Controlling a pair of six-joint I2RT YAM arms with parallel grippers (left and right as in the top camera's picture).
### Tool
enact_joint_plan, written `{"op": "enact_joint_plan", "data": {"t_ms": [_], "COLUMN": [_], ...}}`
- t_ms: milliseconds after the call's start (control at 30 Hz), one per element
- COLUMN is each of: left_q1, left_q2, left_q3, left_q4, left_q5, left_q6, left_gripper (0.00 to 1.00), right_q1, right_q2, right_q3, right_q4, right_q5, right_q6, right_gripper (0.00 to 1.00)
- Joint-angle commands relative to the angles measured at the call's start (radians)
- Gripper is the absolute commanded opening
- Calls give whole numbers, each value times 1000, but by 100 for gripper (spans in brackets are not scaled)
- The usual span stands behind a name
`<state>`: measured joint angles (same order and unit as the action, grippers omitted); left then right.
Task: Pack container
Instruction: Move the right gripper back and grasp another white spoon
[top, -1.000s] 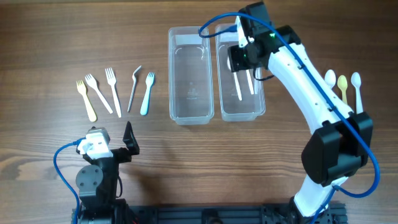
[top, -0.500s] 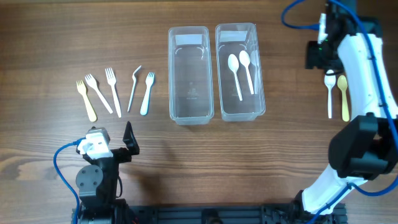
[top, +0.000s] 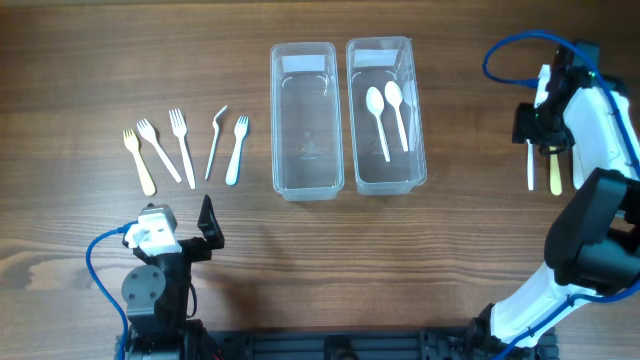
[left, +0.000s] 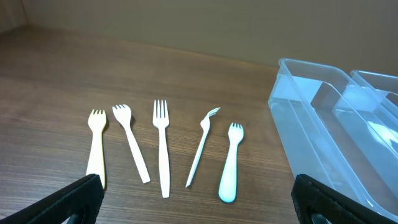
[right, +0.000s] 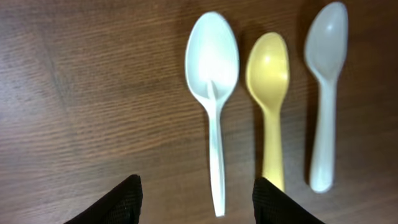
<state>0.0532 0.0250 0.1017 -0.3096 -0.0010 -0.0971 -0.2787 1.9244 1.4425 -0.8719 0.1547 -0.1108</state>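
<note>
While right pincer (right: 194, 200) gapes above three spoons (right: 212, 68); left pincer (left: 202, 202) wide, empty; forks (left: 161, 149) beside containers (top: 276, 120)

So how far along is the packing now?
Done: two white spoons lie in the right container. In hand: the right hand is open above three spoons on the table, gripping nothing. Still to do: those three spoons, plus five forks beside the empty left container.

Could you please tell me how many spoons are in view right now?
5. Two white spoons lie in the right container; a white spoon, yellow spoon and pale spoon lie side by side on the table to its right. None seems hidden.
</note>
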Motion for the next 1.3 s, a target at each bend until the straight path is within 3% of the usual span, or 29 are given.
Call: {"op": "enact_joint_plan", "data": {"t_ms": [0,567,767,1267], "left_q1": [-6,-6,-6,-6], "left_q2": [-9,-9,-9,-9], "left_q3": [-6,-6,-6,-6], "left_q4": [3,3,3,3], "left_q5": [11,11,11,11], "left_q6": [18,19,19,18], "left_gripper": [100,100,100,100], "right_q1": [-3,-72,-72,-72], "right_q2": [-7,85,89,171], "right_q3": [-51,-56,-57,-57], "right_q4": [40,104,137,170], "right_q5": [-22,-104,-105,-104], "right_q6": [-17,-76,-126,-126], "right_gripper": [57,56,49,50]}}
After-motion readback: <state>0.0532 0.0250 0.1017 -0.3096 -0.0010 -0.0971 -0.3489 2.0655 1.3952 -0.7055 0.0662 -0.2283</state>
